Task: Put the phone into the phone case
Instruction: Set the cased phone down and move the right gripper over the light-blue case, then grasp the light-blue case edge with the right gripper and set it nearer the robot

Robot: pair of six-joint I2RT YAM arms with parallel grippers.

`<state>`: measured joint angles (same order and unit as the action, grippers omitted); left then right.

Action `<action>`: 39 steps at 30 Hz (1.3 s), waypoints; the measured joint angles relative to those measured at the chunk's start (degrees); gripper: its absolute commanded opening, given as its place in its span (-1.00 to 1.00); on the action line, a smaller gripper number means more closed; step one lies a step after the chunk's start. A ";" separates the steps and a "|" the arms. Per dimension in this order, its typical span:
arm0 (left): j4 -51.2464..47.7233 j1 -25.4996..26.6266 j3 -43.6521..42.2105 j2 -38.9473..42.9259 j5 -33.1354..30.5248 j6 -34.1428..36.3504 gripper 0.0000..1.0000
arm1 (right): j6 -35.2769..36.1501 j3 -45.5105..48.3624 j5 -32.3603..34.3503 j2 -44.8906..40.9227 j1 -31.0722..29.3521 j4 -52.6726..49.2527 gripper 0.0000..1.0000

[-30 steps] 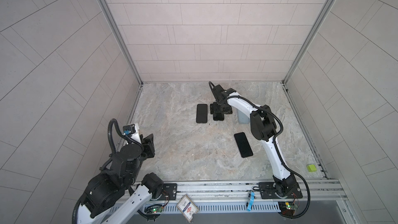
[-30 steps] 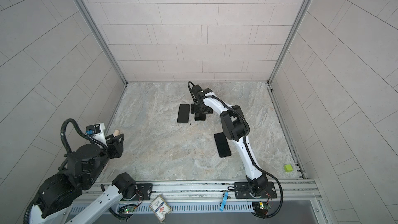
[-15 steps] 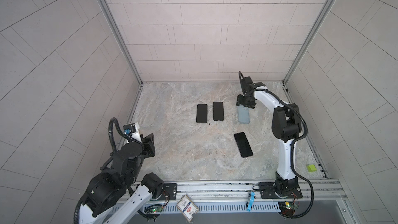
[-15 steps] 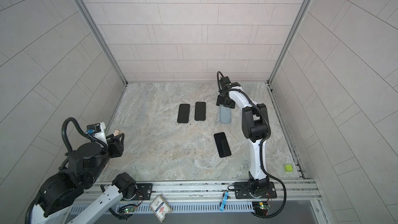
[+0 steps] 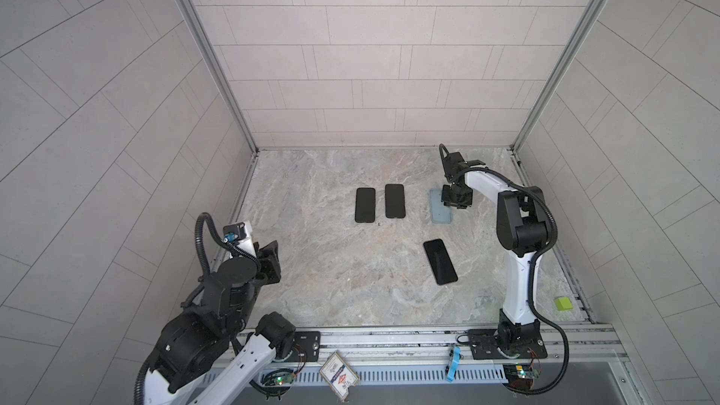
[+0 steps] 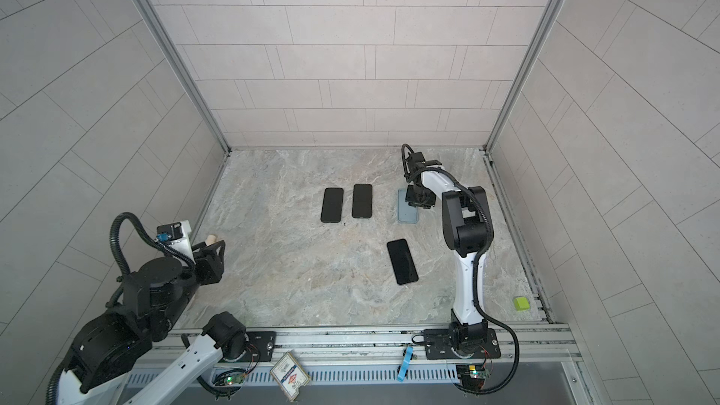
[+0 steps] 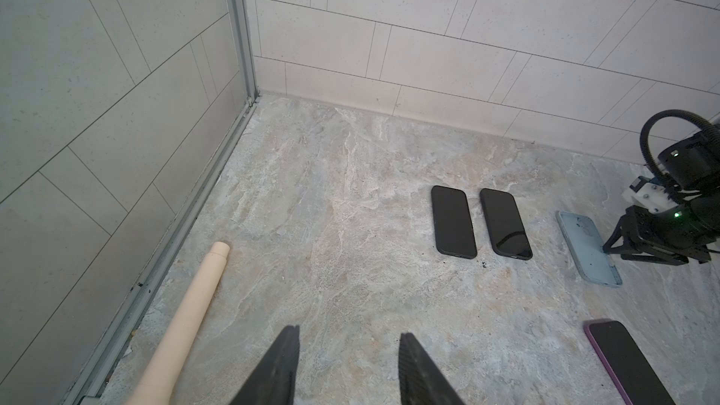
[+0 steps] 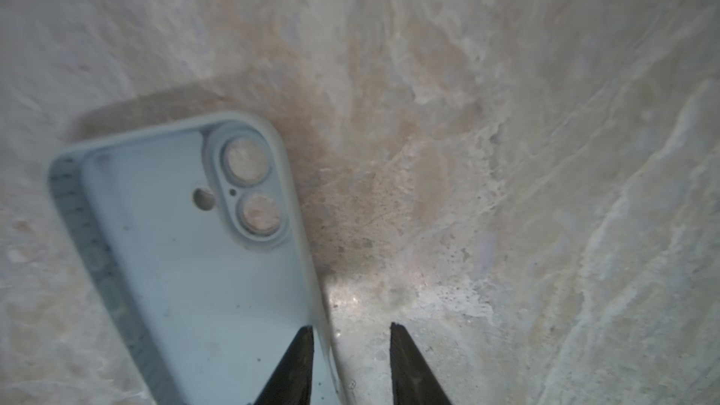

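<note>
The right fingers [image 8: 302, 360] straddle one side wall of the blue case [image 8: 187, 266] — parted, not yet pinching — likely to steady it. The nearest phone [image 5: 440, 261] lies flat on the surface [image 5: 331, 274], apart; left fingers [image 7: 280, 368] hang open, empty.

Left phone [image 5: 365, 205], middle phone [image 5: 394, 201] and phone case [image 5: 438, 214] lie in a row (third phone [image 5: 440, 261] before them).

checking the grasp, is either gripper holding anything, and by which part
Nothing gripped yet. The right gripper straddles a long side wall of the light blue rectangular phone case, gap showing; the left gripper is open and empty.
</note>
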<state>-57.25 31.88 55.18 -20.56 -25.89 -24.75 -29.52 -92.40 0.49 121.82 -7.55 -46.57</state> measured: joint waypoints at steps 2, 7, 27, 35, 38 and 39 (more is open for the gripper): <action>0.00 0.00 -0.04 0.00 0.02 0.00 -0.06 | 0.07 0.72 0.07 -0.11 0.00 0.63 -1.00; 0.00 0.02 -0.15 0.02 0.17 0.00 -0.06 | 1.03 3.19 0.81 -2.49 -0.76 1.73 -1.00; 0.02 -1.05 -0.15 -0.09 0.63 0.20 -0.06 | 18.60 11.37 8.96 -27.36 -52.46 0.31 -1.00; 0.07 -1.27 -0.15 -0.81 1.18 0.22 -0.06 | 18.38 22.21 8.74 -29.59 -49.64 0.55 -1.00; 0.07 -1.29 -0.17 -1.18 1.29 0.22 -0.06 | 18.64 22.84 8.52 -29.40 -49.88 1.14 -0.95; 0.07 -1.29 -0.22 -1.20 1.27 0.22 -0.06 | 18.71 22.86 8.50 -29.16 -49.94 1.42 -0.81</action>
<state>-57.19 30.59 54.96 -21.76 -24.62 -24.53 -10.81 -69.54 8.99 92.66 -57.49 -45.15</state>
